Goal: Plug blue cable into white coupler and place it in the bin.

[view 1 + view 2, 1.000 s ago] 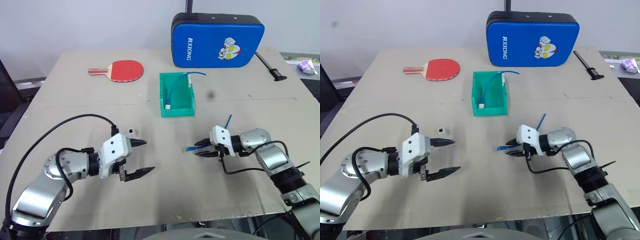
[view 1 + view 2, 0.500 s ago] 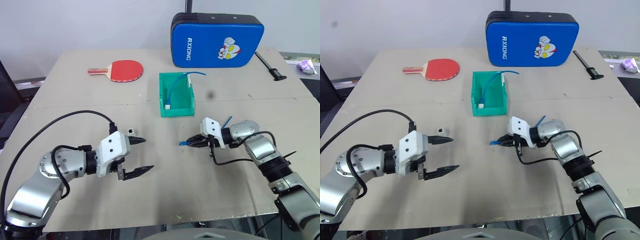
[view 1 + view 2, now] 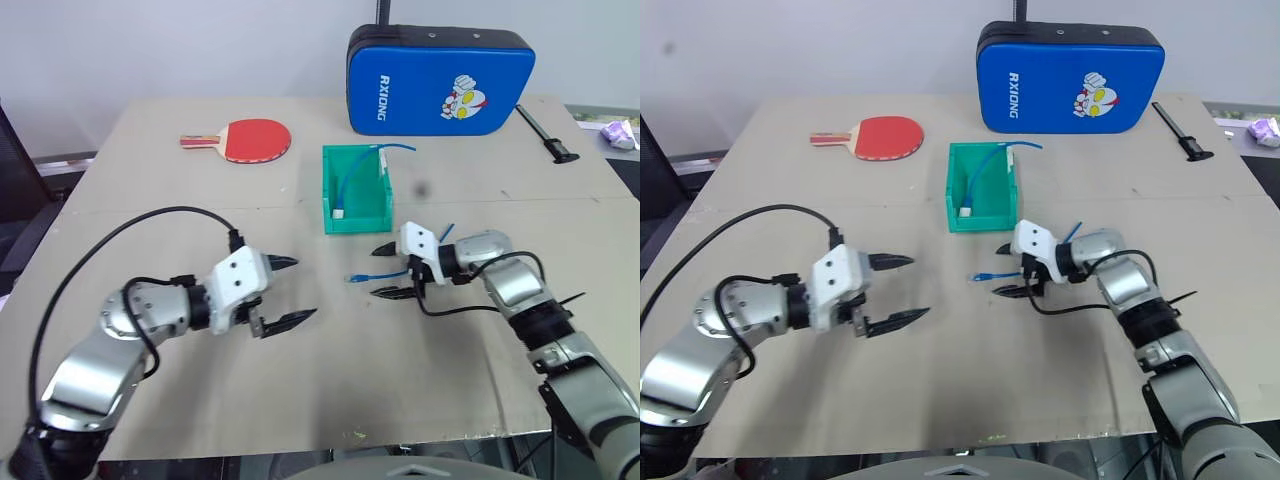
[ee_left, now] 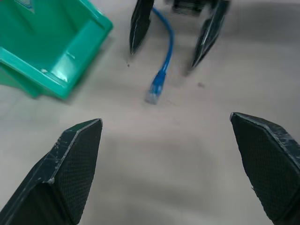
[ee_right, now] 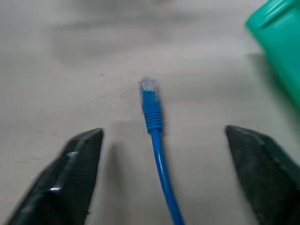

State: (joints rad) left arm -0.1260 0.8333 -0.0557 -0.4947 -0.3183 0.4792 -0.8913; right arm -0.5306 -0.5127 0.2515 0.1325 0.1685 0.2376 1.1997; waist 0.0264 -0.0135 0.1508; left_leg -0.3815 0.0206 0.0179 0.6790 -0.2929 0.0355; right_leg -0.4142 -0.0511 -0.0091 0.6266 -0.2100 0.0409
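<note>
The right wrist view is showing the clear plug of the blue cable (image 5: 151, 101) lying on the table (image 3: 450, 360) between the spread fingers of the right gripper (image 3: 393, 270); two blue cables are showing, the other sitting in the bin (image 3: 357, 215); the left gripper (image 3: 287, 292) is gaping wide, empty.

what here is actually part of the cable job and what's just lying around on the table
Job:
- blue cable, lying on the table within the open right gripper
- green bin

Lying about:
- table tennis bat
- blue padded case
- black tool
- second blue cable, in the bin
</note>
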